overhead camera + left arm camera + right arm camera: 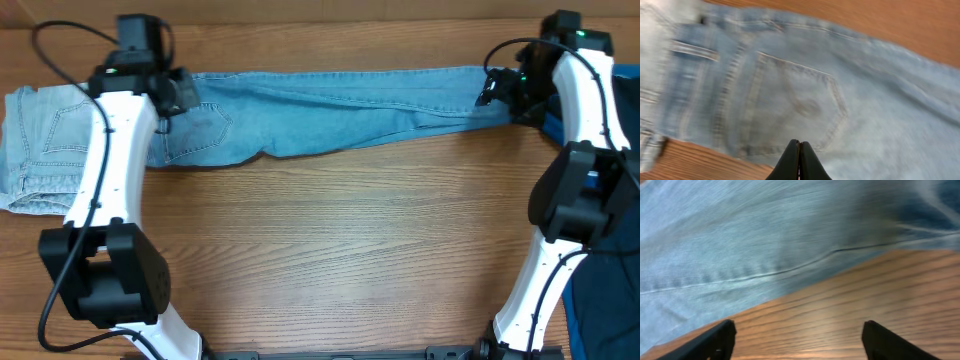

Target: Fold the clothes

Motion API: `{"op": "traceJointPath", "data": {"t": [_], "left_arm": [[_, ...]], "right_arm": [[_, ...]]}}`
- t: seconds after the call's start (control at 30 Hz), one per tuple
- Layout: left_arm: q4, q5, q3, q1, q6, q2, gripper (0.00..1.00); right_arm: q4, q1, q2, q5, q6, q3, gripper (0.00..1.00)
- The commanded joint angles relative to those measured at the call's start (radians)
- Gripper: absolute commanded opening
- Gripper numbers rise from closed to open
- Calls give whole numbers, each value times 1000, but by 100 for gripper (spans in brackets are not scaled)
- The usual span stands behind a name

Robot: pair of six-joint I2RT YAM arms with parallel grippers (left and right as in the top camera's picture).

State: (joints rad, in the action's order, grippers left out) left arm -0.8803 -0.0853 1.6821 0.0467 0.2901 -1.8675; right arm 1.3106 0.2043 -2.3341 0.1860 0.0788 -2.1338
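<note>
Lying lengthwise along the table's (350, 250) far edge — jeans (330, 105), waistband (25, 150) leftward

The jeans (330, 100) are light blue with pale stitching. The table (340, 250) is brown wood with darker lines. The cloth (608, 300) is dark blue.

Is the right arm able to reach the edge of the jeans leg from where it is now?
Probably yes. The right gripper is open and hovers just above the edge of the jeans leg. Nothing lies between them.
</note>
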Motion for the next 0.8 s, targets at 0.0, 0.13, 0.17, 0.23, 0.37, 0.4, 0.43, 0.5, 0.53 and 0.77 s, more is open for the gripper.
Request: {"op": "traceJointPath", "data": {"t": [0.0, 0.13, 0.17, 0.23, 0.37, 0.4, 0.43, 0.5, 0.53, 0.77], "left_arm": [[-10, -3, 18, -47, -33, -29, 4], [-4, -9, 18, -56, -34, -90, 4], [3, -11, 18, -55, -39, -110, 4], [18, -11, 18, -55, -61, -156, 4], [16, -11, 18, -56, -74, -236, 4], [16, -11, 18, -57, -74, -256, 4], [16, -11, 18, -56, -74, -269, 4], [16, -11, 18, -56, -74, -282, 4], [17, -11, 17, -56, -74, -288, 4], [18, -11, 16, -56, -74, -293, 4]], "right_arm": [[1, -51, 11, -1, -84, -19, 32], [-8, -89, 11, -1, -84, -16, 4], [-7, -100, 11, 0, -88, -13, 4], [-6, -125, 11, 16, -90, -12, 4], [1, -189, 11, 177, -220, -12, 4], [-5, -219, 11, 176, -229, -12, 4], [-11, -241, 11, 175, -243, -12, 4], [-51, -290, 11, 175, -261, 3, 4], [-85, -321, 11, 175, -267, 14, 4], [-337, -473, 8, 66, -267, 130, 4]]}}
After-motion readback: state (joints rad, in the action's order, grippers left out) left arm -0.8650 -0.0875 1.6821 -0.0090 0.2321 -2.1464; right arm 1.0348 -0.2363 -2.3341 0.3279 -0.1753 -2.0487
